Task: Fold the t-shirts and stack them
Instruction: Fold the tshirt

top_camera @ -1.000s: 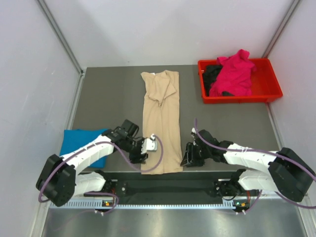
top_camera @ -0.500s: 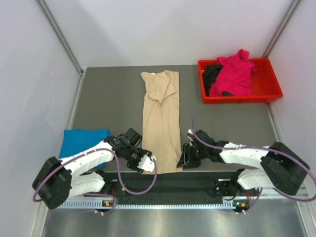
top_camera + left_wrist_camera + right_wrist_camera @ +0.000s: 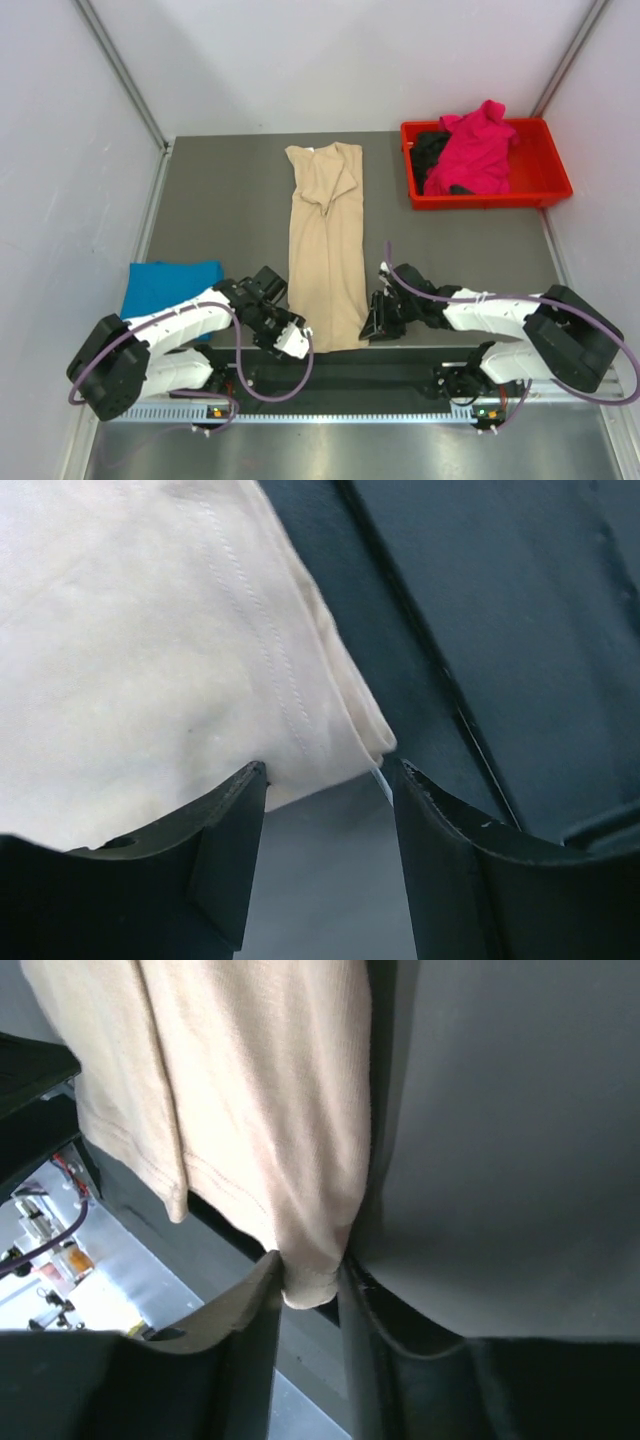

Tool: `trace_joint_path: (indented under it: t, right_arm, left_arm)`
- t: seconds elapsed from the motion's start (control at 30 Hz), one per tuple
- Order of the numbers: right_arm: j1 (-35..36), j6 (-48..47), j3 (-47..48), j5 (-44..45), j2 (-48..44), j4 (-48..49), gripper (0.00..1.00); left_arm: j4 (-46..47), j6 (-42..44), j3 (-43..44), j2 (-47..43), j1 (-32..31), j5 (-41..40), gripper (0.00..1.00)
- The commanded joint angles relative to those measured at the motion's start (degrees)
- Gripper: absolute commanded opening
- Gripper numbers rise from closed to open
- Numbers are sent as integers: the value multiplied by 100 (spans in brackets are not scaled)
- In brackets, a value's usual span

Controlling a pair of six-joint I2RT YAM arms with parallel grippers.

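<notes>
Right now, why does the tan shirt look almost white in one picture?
Left wrist view: the shirt is washed out, too brightly lit, so its tan fades to near white. Right wrist view: it keeps its tan, with shade in its folds. Top view: even light, true colour.

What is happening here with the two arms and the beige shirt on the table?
The beige t-shirt lies on the table as a long narrow strip. The right gripper pinches its near right corner. The left gripper is open around the near left corner, not gripping yet. A blue t-shirt lies folded at the left. A pink t-shirt and a black t-shirt lie crumpled in the red tray.
</notes>
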Motion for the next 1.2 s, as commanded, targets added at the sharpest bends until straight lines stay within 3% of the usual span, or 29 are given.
trace_joint_path:
  t: [0.0, 0.07, 0.13, 0.27, 0.33, 0.43, 0.57, 0.67, 0.8, 1.17]
  right_arm:
    - [70, -14, -57, 77, 84, 35, 28]
    - [79, -75, -22, 77, 58, -79, 23]
    - [79, -102, 31, 77, 6, -167, 15]
    - [61, -198, 189, 33, -83, -387, 5]
    - [35, -338, 417, 24, -126, -633, 0]
    - [-149, -594, 812, 85, -214, -984, 0]
    - [-658, -1076, 1392, 165, -197, -1266, 0]
    - [-1115, -1586, 1998, 86, 363, -1363, 0]
    - [-1625, -2122, 3094, -151, 1155, -1389, 0]
    - [-2478, -2493, 5101, -705, 3282, -1380, 0]
  left_arm:
    - [969, -467, -247, -17, -28, 354, 58]
    - [1286, -643, -413, 36, -45, 328, 49]
    - [1322, -618, -519, 62, -45, 275, 29]
    - [982, -827, -380, -60, -36, 292, 1]
    - [839, -1361, -74, -122, -19, 223, 0]
    - [944, -2135, 366, -175, 252, -33, 0]
    - [918, -2577, 1043, -44, 1174, 659, 0]
    - [997, -2920, 1641, 369, 1904, 1214, 0]
    - [1541, -3516, 2308, 1028, 2458, 1233, 0]
    - [2113, -4265, 4102, 3252, 2820, 741, 0]
